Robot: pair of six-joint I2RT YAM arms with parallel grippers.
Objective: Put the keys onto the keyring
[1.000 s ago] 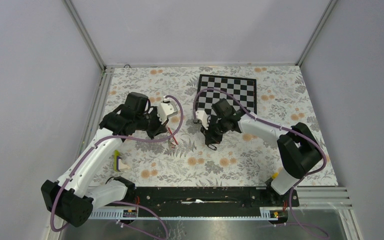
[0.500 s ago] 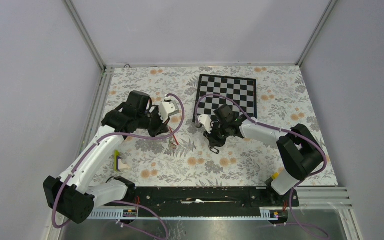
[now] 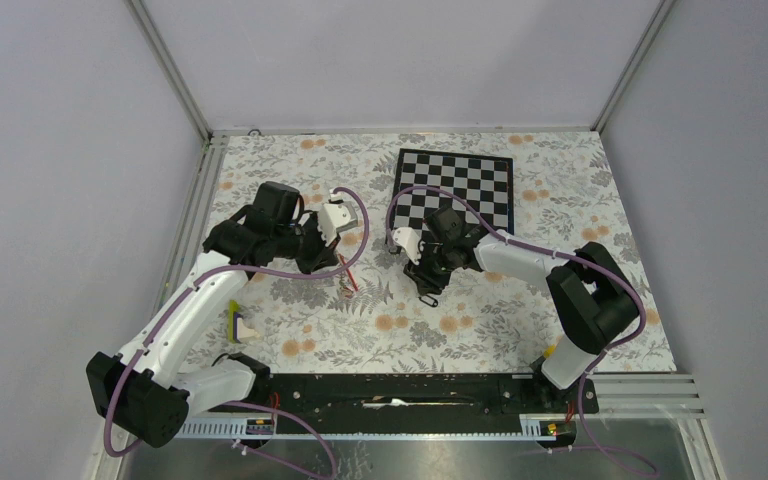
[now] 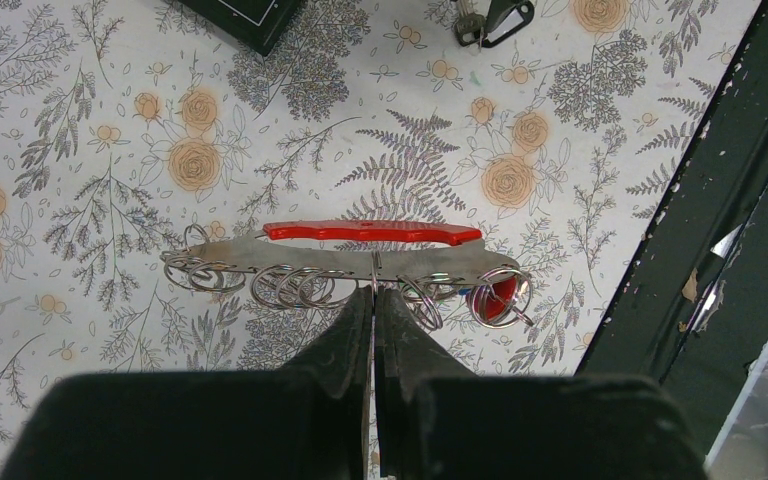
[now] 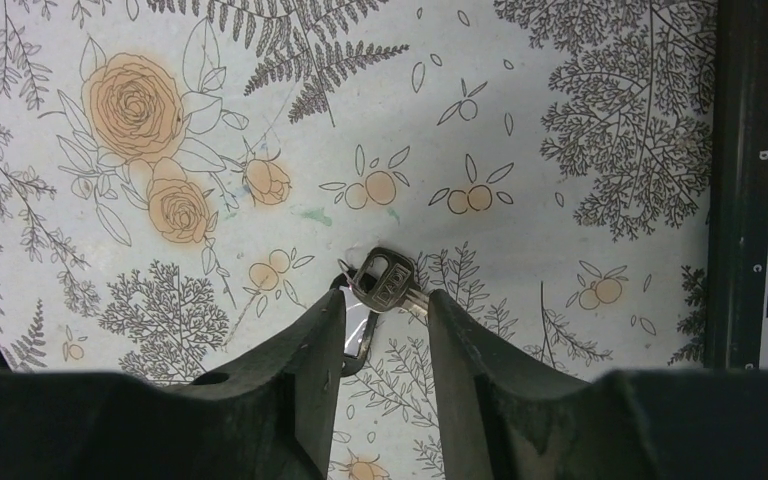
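Diff vs a second ago: right arm (image 3: 540,265) has pulled its elbow in a little toward the middle of the worktop (image 3: 520,330). The wrist has nudged toward the near corner of the checkerboard (image 3: 460,180). Right claw (image 5: 385,300) was pressed together then and is now spread. Left arm (image 3: 175,320) has barely shifted, and the block (image 3: 240,325) by its forearm sits where it was.

Left claw (image 4: 373,300): fingers pressed together, pinching a thin wire loop on the keyring (image 4: 330,262) and holding it above the floral print.

Keyring: a flat grey metal strip, roughly level in the left wrist view. A long red bar (image 4: 370,232) lies along its far edge. A row of overlapping split rings (image 4: 295,287) hangs off the near edge. The end ring on the right has a small red piece (image 4: 495,298) in it.

Key (image 5: 382,280): on the worktop between the spread right fingers, off the keyring and well apart from it. It has a silver head with a slotted hole, shank angled down-right. A dark-rimmed tag with a pale face is partly under the left-hand finger; can't tell its colour or whether a finger touches it.
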